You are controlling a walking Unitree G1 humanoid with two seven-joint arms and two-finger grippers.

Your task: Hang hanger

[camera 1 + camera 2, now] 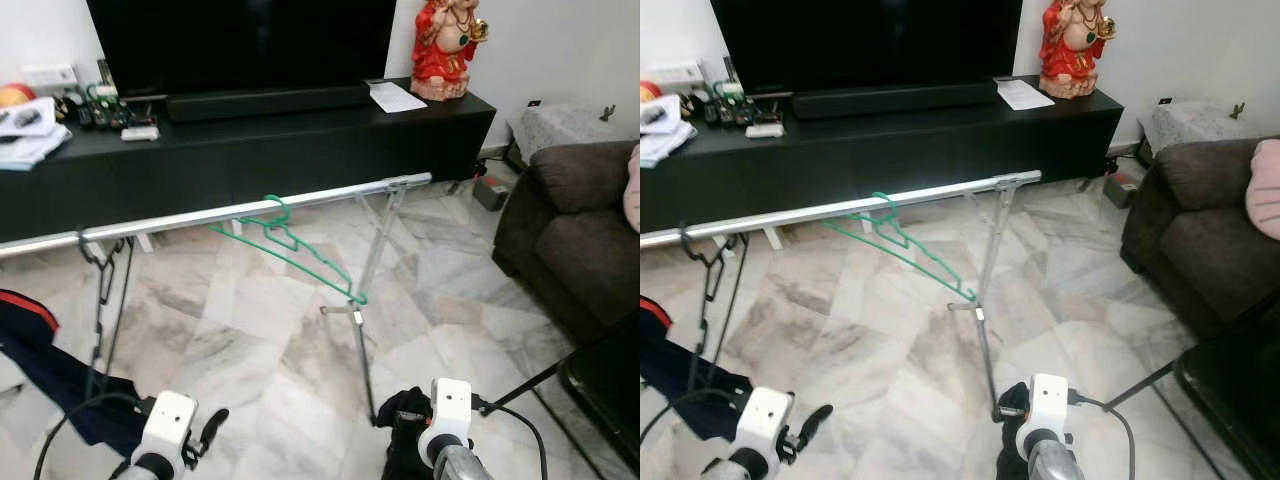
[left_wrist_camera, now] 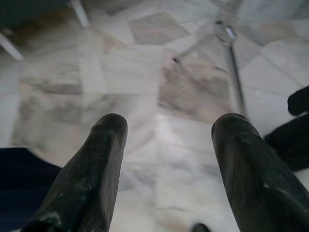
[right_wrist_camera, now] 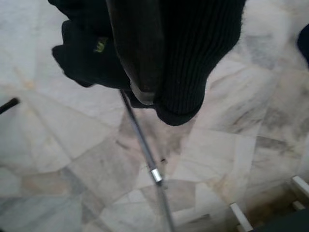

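Fingers (image 2: pixel 99 164) of the left gripper (image 2: pixel 169 164) stand wide apart with nothing between them, pointed down at bare marble floor (image 2: pixel 145 72). Beside that gripper, toward the robot's left, a dark garment (image 1: pixel 45 365) with a red stripe lies apart from a black hanger (image 1: pixel 100 270) on the rail (image 1: pixel 200 215), which runs well above and ahead of both grippers.

Further right along the rail, ahead of the gap between the two arms, the green hanger (image 1: pixel 290 245) has its hook over the bar and its body slants down toward the rack's upright (image 1: pixel 370 270). It hangs empty and apart from either gripper.

Low on the right, the right gripper (image 1: pixel 405 420) is closed on a black knit cloth (image 3: pixel 183 53), which bunches round its one visible finger (image 3: pixel 137 48). The rack's thin leg (image 3: pixel 145 150) passes just beyond that finger, near the cloth.

Behind the rail stands a black TV bench (image 1: pixel 300 140), and a brown sofa (image 1: pixel 570 220) lies well off to the right of the right gripper.

As I judge it, the hanging itself looks done: the hook sits on the rail and nothing holds the hanger. What may remain is only to check that it sits securely, since its tilt suggests it could slide toward the upright. Whether the cloth in the right gripper belongs on it I cannot tell.
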